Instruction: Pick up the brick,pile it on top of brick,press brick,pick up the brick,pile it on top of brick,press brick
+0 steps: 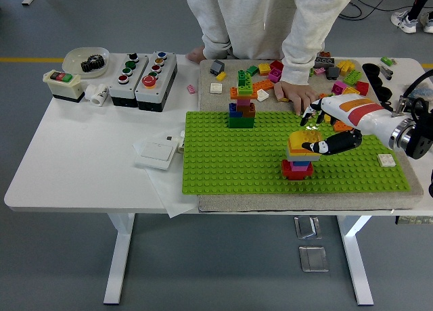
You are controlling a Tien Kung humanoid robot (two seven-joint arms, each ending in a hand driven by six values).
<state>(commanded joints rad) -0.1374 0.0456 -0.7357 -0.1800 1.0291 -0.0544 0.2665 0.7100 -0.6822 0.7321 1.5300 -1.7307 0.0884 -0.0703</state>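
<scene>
The right arm comes in from the right edge, forearm lying low and level over the green baseplate; the right hand sits just right of the short brick stack near the plate's middle; its fingers are loosely curled, black tips clear of the yellow brick that tops the stack, only the thumb tip at its side; they do not clamp that brick; the stack stands upright on the plate, red at the base, lighter layers above, yellow on top; left of the stack and toward the plate's far edge stands a taller brick tower, green capped, well apart from the hand; beyond the stack, off the plate's far edge, loose bricks lie scattered on the mat; a person's hand rests flat on the mat just behind the stack, close to the robot's white wrist, holding nothing.
</scene>
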